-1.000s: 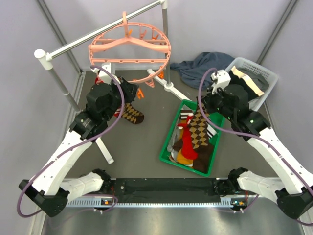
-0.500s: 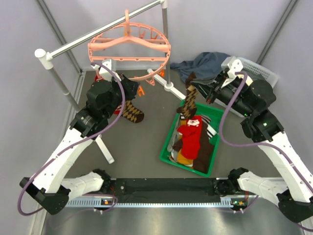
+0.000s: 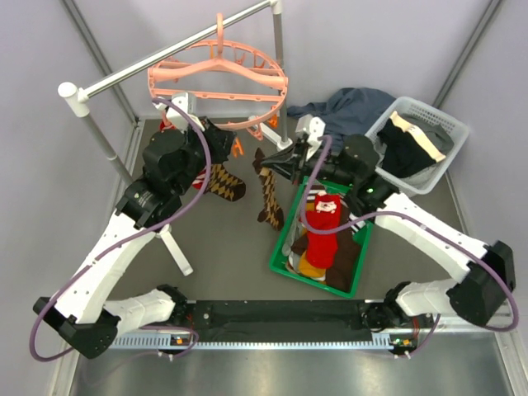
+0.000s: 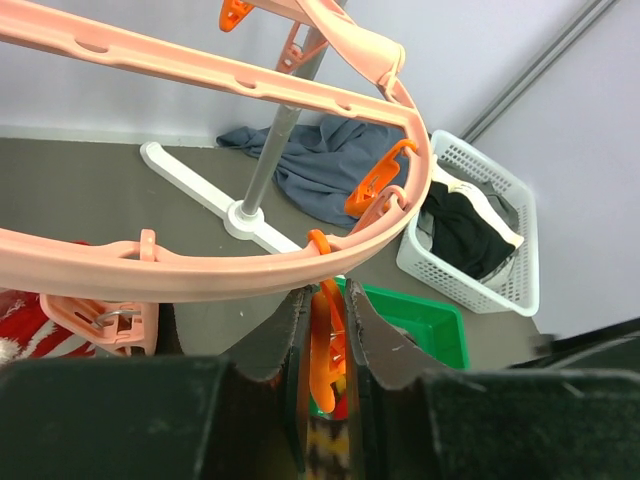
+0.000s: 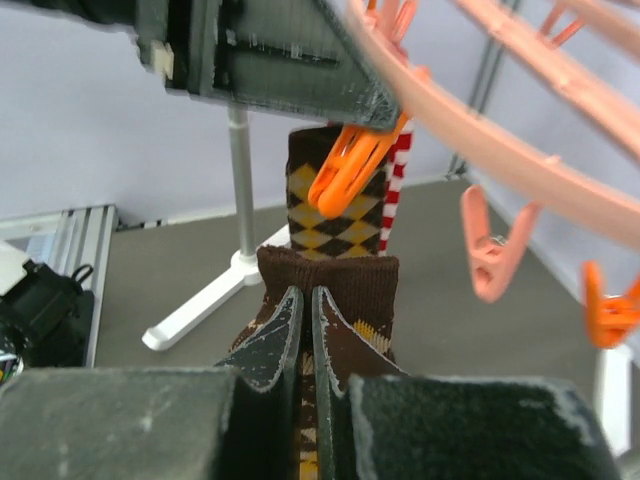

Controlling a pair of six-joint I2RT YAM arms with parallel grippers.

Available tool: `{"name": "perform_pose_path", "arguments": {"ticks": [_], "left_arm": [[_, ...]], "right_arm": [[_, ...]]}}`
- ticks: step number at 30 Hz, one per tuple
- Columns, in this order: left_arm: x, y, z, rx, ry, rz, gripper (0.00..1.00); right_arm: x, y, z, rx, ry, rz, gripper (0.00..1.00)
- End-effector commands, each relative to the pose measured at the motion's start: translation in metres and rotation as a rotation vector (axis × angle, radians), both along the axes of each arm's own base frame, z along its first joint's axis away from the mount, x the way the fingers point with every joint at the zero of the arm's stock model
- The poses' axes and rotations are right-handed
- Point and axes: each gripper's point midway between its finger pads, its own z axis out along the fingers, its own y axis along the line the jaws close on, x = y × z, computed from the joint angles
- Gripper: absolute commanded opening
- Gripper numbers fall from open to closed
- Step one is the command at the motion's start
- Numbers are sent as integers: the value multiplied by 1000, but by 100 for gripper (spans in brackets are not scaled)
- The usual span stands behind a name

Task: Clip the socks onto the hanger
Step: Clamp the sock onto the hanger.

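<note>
Socks (image 3: 322, 239) in tray (image 3: 278, 246); hanger (image 3: 217, 64) seemingly behind

The top view looks steeply down from above and behind the arms (image 3: 107, 247), wide enough for the whole table (image 3: 223, 247). Both wrist views look along their own fingers (image 4: 285, 330) (image 5: 270, 340), close by the hanger (image 3: 157, 81) (image 4: 250, 265) (image 5: 480, 110); all 3 share it.

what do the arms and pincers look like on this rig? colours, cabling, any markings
Both match. The left arm and right arm have white link shells and black joints. A purple cable loops loosely along each. The left pincer and right pincer each have two dark grey, wedge-shaped fingers with a rough, scuffed surface. No readable markings.
</note>
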Motion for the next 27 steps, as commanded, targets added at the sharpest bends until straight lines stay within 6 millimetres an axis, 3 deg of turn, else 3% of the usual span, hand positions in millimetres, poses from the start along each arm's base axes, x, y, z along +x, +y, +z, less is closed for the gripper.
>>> {"name": "perform_pose_path", "arguments": {"ticks": [1, 6, 27], "left_arm": [[-2, 1, 35, -28, -116, -5, 10], [-3, 1, 22, -20, -118, -9, 10], [-5, -4, 13, -13, -157, -46, 10]], "right_arm": [[-7, 22, 11, 84, -91, 75, 0], [-1, 44, -11, 79, -40, 109, 0], [6, 55, -17, 108, -5, 123, 0]]}}
